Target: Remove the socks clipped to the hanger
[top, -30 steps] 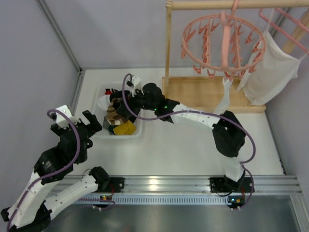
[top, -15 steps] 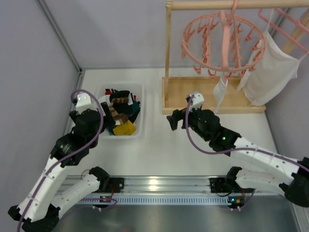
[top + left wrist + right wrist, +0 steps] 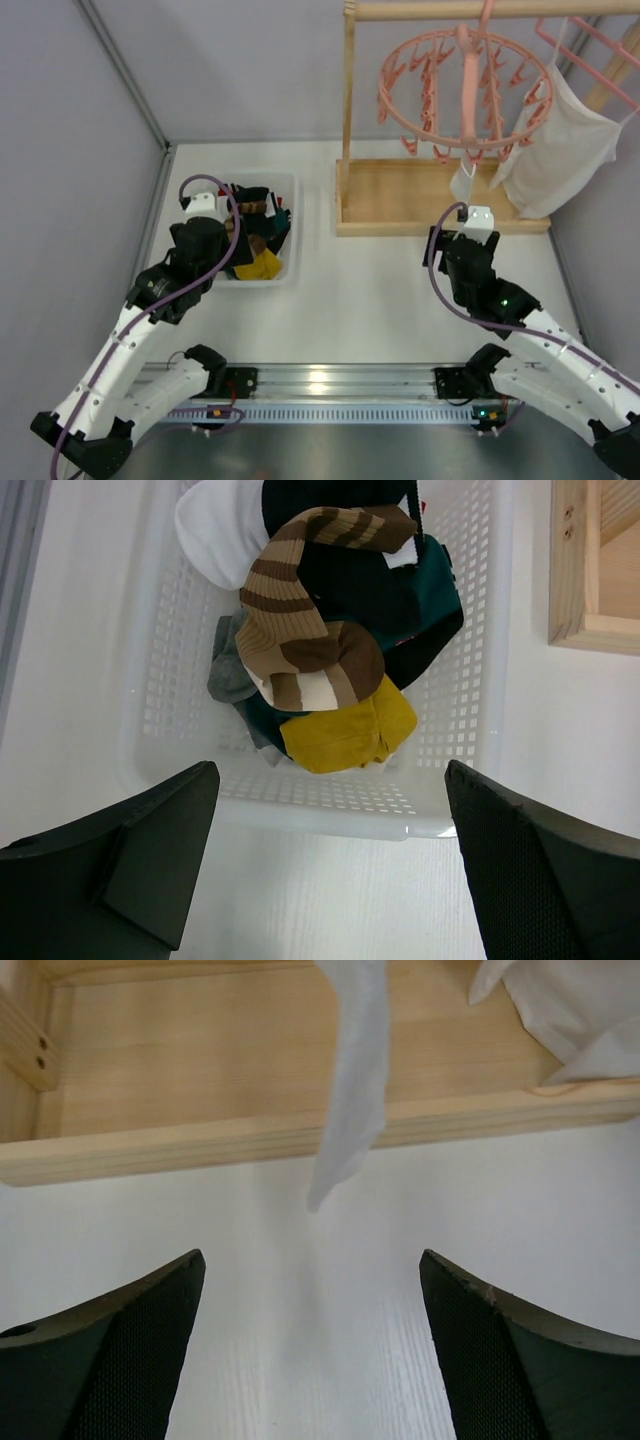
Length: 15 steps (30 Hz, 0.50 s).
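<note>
The round pink ring hanger (image 3: pixel 465 85) hangs from the wooden rail. One white sock (image 3: pixel 463 182) is still clipped to its near side and dangles over the wooden base; the right wrist view shows it (image 3: pixel 355 1070) hanging ahead. My right gripper (image 3: pixel 462 238) (image 3: pixel 312 1360) is open and empty, just below and short of the sock's tip. My left gripper (image 3: pixel 205 238) (image 3: pixel 330 880) is open and empty at the near edge of the white basket (image 3: pixel 470 710). In the basket lie a brown striped sock (image 3: pixel 300 630), a mustard sock (image 3: pixel 345 730), and teal, black, white and grey ones.
A large white garment (image 3: pixel 560 140) (image 3: pixel 570 1000) hangs on a plain pink hanger right of the ring. The wooden stand's base (image 3: pixel 400 195) (image 3: pixel 200 1110) and upright post (image 3: pixel 349 100) stand behind the right gripper. Grey walls close in the left and back.
My right arm left the basket and swung right to a spot under the hanging white sock. My left arm moved right and down to the basket's near edge.
</note>
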Each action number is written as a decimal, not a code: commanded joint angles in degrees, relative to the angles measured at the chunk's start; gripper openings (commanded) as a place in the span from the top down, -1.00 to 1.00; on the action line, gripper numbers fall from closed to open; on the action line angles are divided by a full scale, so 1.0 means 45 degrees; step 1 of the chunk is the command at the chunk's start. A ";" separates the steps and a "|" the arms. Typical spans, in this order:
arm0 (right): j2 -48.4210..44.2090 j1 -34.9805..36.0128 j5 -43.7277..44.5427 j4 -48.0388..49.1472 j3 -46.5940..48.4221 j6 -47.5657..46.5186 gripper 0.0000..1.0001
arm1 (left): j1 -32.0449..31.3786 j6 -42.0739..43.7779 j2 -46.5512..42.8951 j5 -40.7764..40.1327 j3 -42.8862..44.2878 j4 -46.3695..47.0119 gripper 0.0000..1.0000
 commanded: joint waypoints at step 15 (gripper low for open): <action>0.3727 -0.4202 -0.2234 0.6258 -0.0081 -0.2172 0.21 | 0.0091 0.0428 0.0076 0.1202 -0.0180 0.0871 -0.97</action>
